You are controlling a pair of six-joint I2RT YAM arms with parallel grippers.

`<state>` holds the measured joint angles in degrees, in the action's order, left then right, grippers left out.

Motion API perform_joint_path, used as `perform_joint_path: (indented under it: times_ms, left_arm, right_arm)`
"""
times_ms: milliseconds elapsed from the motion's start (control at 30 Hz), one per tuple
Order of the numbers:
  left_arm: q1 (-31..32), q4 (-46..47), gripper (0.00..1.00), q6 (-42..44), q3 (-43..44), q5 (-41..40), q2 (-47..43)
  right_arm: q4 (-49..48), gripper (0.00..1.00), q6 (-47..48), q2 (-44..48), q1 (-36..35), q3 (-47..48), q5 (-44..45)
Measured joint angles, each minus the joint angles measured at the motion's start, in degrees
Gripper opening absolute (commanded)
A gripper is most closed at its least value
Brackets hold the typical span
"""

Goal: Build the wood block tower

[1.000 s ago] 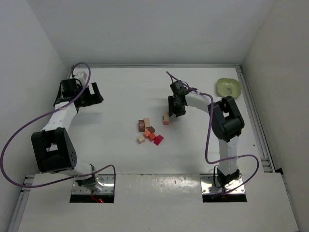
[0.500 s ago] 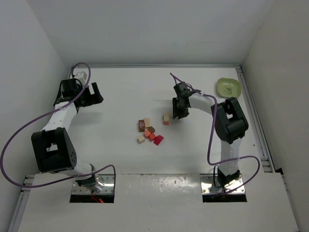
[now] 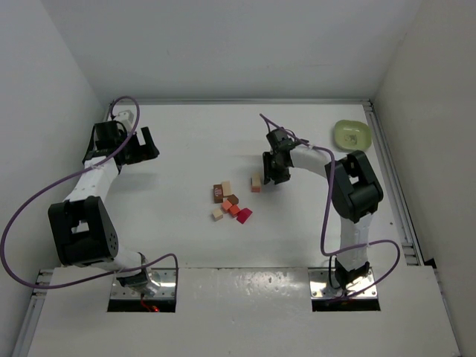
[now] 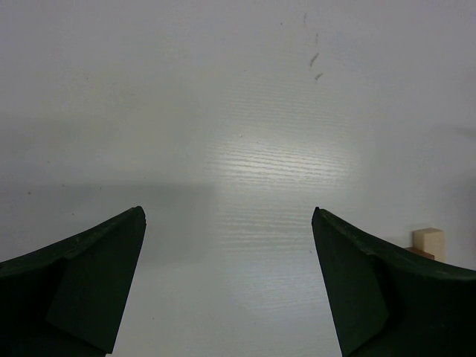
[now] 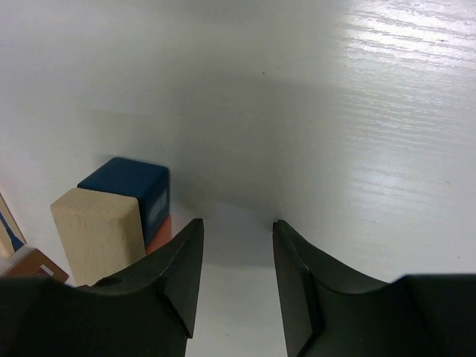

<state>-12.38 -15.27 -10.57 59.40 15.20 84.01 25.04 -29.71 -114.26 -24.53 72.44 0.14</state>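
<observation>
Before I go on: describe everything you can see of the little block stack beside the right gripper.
The stack stands on the white table, apart from the loose blocks, just left of the right gripper in the overhead view: pale top over orange-red. The right wrist view shows a pale block against a dark blue block, an orange block peeking out beneath. The gripper's open jaws hold nothing; finger contact can't be ruled out.

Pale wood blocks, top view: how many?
3. One is on the tower beside the right gripper; one pale block at the far edge of the cluster; another at its near-left corner. More may be hidden.
</observation>
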Motion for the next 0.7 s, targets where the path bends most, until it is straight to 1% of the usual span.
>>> perform_joint_path:
  times_ms: [200,700]
  left_arm:
    - [0.0,0.1,1.00,0.0,0.0,0.0,0.0]
    - [0.0,0.4,1.00,0.0,-0.7,0.0,0.0]
  right_arm:
    - [0.0,0.43,0.2,0.4,-0.8,-0.5,0.0]
    - [0.1,0.47,0.2,0.5,-1.4,-0.7,-0.4]
